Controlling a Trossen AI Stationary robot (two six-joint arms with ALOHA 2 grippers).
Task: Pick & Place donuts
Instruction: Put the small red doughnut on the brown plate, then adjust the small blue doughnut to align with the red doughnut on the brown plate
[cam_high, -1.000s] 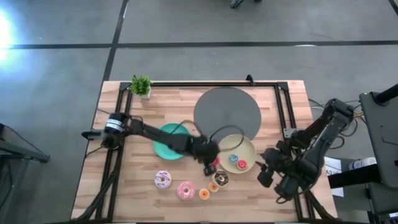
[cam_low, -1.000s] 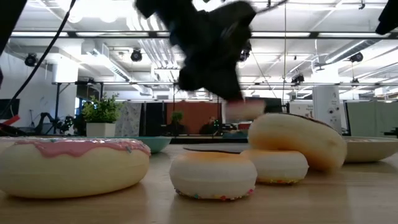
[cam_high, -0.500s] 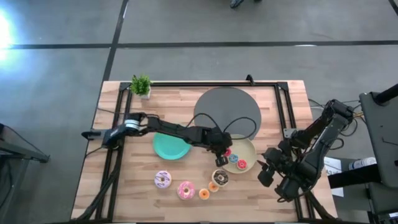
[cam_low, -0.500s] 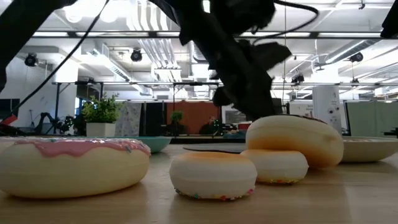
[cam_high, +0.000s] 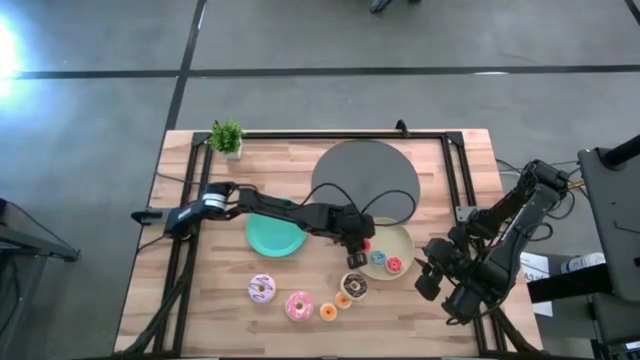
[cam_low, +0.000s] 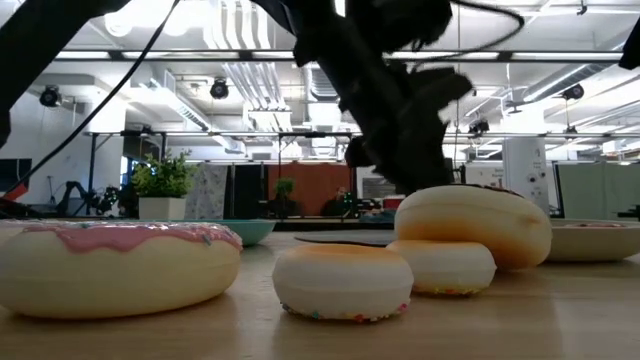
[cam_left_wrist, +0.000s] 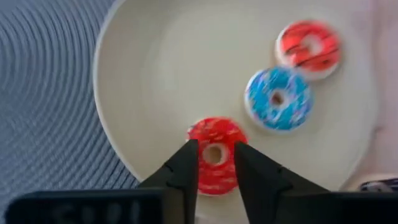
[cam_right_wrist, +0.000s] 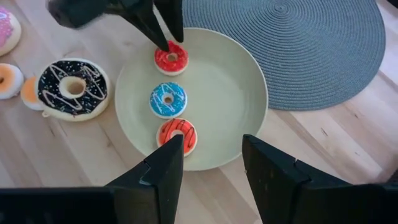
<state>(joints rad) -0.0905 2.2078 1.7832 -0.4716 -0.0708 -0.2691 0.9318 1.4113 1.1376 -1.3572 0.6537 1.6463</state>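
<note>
- We judge the step in hand to be the release: the left gripper (cam_left_wrist: 215, 163) sits low over the yellow plate (cam_right_wrist: 230, 106), its fingers (cam_left_wrist: 185, 169) parted a little on either side of a red donut (cam_left_wrist: 215, 152) that lies on the plate's edge nearest the grey mat (cam_right_wrist: 298, 43). We cannot tell whether they still touch it.
- Next, we think the fingers should part further and lift straight up, so the donut is not dragged off.
- The right gripper (cam_right_wrist: 208, 163) waits open and empty past the plate, well inside the tabletop (cam_high: 200, 300) edge.
- We count three donuts on the plate: that red one, a blue one (cam_right_wrist: 168, 99) and a striped red-orange one (cam_right_wrist: 177, 135).
- On the tabletop we count five more: chocolate (cam_high: 354, 286), two small orange (cam_high: 328, 311), pink (cam_high: 298, 305), lilac (cam_high: 262, 289).
- Two plates: yellow and teal (cam_high: 272, 236). One mat, one plant (cam_high: 227, 137).
</note>
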